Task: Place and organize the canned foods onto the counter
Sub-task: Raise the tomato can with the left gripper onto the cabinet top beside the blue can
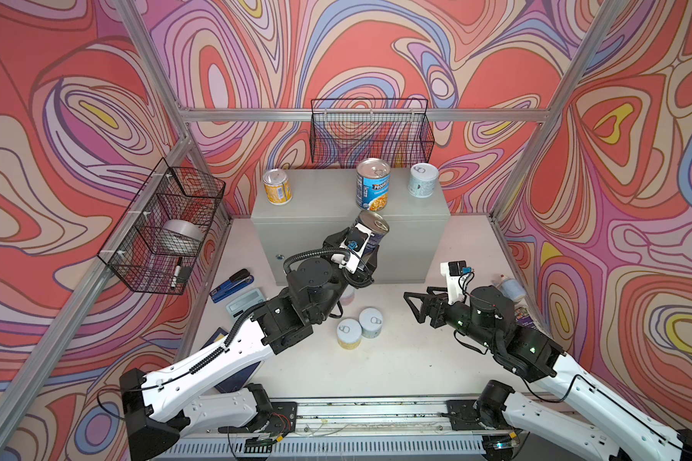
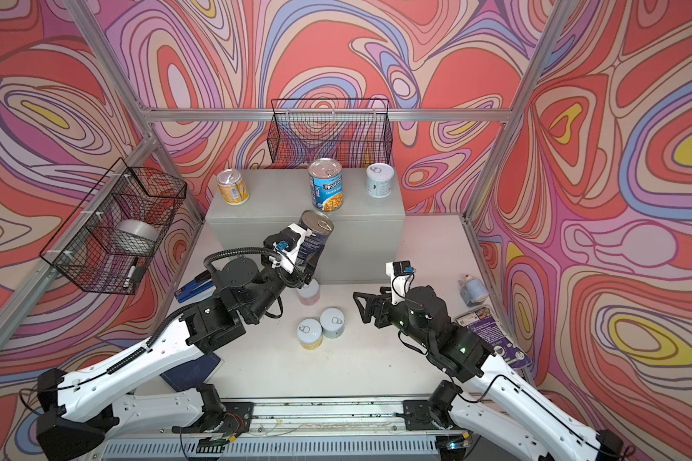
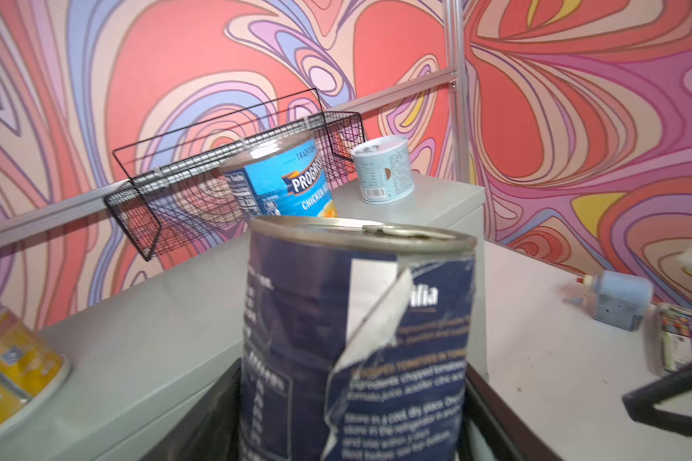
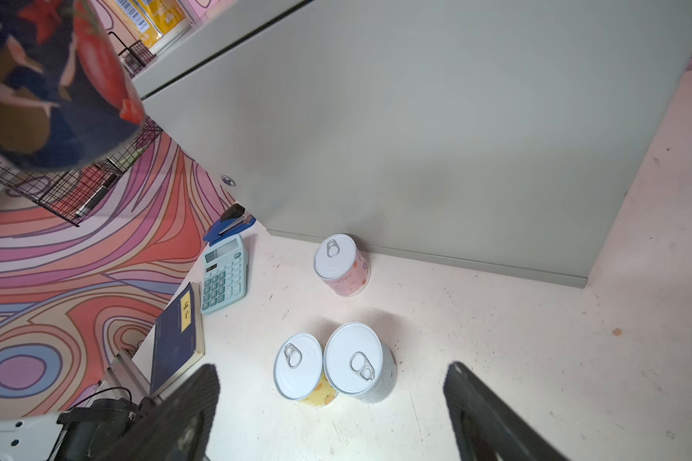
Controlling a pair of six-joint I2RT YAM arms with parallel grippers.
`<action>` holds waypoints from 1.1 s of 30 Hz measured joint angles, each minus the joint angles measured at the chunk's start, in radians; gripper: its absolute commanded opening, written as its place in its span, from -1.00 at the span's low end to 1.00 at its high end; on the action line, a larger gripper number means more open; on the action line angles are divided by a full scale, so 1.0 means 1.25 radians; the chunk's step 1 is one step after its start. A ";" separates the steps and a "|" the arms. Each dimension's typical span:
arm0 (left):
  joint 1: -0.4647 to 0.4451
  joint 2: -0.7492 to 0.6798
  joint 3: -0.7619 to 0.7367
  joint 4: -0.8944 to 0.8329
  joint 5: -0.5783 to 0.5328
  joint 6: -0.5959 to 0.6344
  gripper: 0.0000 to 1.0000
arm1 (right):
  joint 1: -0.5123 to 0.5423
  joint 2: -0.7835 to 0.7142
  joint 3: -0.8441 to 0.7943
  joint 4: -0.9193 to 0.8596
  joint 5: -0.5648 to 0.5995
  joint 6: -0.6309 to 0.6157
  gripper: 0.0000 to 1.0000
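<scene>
The left gripper [image 1: 365, 249] pinches the navy tin [image 1: 371, 232] by its lower body, one finger on each side. The tin is in the air and leans, its lid turned toward 1 o'clock. In both top views it shows over the front edge of the counter [image 1: 324, 201], at 6 o'clock from the Progresso tin [image 1: 373, 189]. The left wrist view shows its torn label. Whether its bottom is above the counter top, I cannot tell.

Three tins stand upright on the counter, well apart from each other. The orange tin [image 1: 277, 186] is at the 9 o'clock end. The Progresso tin is a little to 3 o'clock of the middle. A pale blue tin [image 1: 423, 180] is at the 3 o'clock end, near the back edge.

The right gripper [image 1: 414, 306] has its jaws spread wide and holds nothing. It hangs over the table [image 1: 396, 359] with the fingers pointing to 9 o'clock. At 9 o'clock from it the yellow tin [image 1: 349, 333] and the second pale blue tin [image 1: 370, 322] stand upright on the table and touch each other. The pink tin [image 2: 309, 290] stands at 11 o'clock from this pair, just beside the counter's front wall, and the left arm hides part of it.
</scene>
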 measured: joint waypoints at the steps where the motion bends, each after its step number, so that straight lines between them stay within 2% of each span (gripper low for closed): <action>1: 0.003 0.002 0.007 0.006 -0.009 0.007 -0.58 | 0.000 0.000 0.000 0.000 -0.001 -0.004 0.82; 12: 0.110 0.060 0.112 0.047 -0.042 0.014 -0.57 | 0.000 -0.036 -0.015 0.010 -0.019 -0.025 0.82; 20: 0.210 0.147 0.150 0.049 0.023 -0.031 -0.57 | 0.000 -0.062 -0.018 -0.006 -0.018 -0.028 0.82; 27: 0.242 0.240 0.200 0.067 0.063 -0.057 -0.57 | 0.000 -0.067 -0.018 -0.018 -0.016 -0.033 0.82; 33: 0.251 0.275 0.204 0.102 0.062 -0.067 -0.57 | 0.000 -0.072 -0.018 -0.039 -0.005 -0.041 0.82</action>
